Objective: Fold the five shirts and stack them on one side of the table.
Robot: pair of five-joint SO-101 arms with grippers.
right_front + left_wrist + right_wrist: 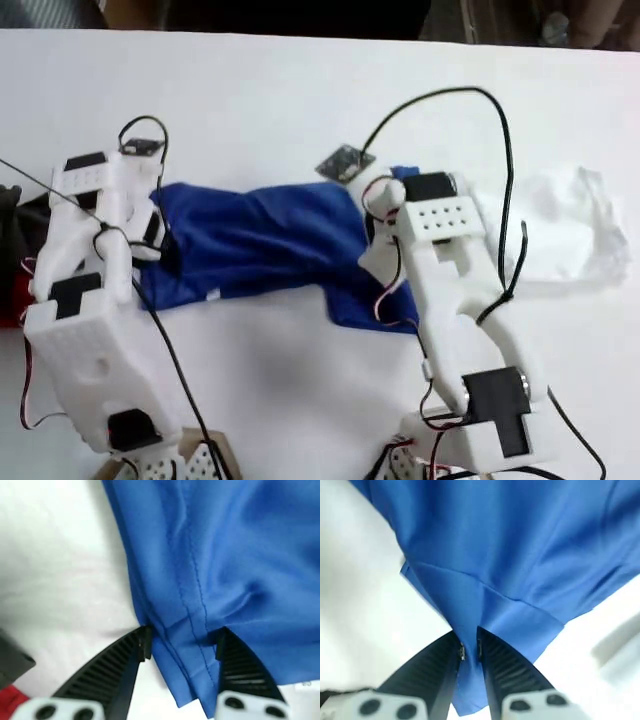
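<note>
A blue shirt (pixel 260 240) lies crumpled across the middle of the white table (pixel 300 90), stretched between the two arms. At its left end is my left gripper (pixel 165 250). In the left wrist view that gripper (pixel 182 640) is partly open, its black fingers (pixel 130 655) straddling a folded hem of the blue shirt (pixel 240 555). At the shirt's right end is my right gripper (pixel 375 225). In the right wrist view this gripper (pixel 469 647) is shut on a fold of the blue shirt (pixel 520 545), which hangs from the fingertips.
A white shirt (pixel 570 235) lies bunched on the table to the right of the right arm. Dark and red clothing (pixel 10 260) sits at the left edge, with a red patch (pixel 10 702) beside the left gripper. Black cables loop over both arms.
</note>
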